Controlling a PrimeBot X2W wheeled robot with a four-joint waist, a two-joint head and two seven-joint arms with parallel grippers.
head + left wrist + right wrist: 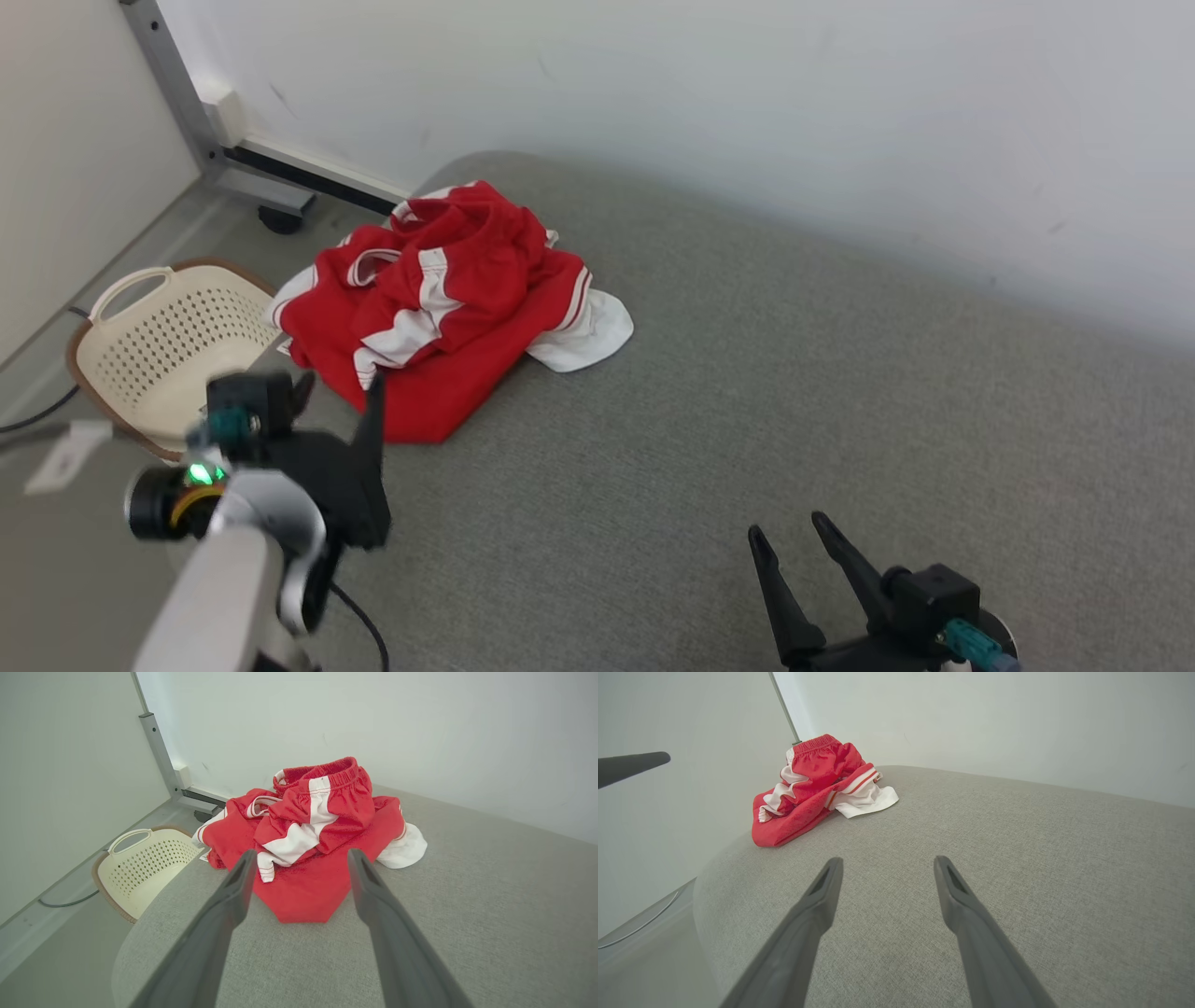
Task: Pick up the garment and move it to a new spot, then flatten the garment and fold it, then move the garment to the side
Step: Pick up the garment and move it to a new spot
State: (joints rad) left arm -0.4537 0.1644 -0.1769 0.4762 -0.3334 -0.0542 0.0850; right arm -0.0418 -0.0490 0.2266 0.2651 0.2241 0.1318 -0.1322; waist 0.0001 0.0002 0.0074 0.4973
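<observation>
Garment lies crumpled in a heap at the far left corner of the grey pad, close to its rounded edge (red with white panels, elastic waistband on top, shorts by the look of it); so none of the task is done, I judge; the lift, the move, the flattening, the fold and the shift aside are all left. Left gripper hangs just short of the heap's near edge, jaws wide, nothing between them; right gripper sits well apart over bare pad, jaws wide too and empty. Down on the floor off the pad's left edge stands a cream basket, a cable beside it, a metal frame further back by the wall; nothing lies between left gripper and heap, though a careless pull could tip the heap off that edge.
</observation>
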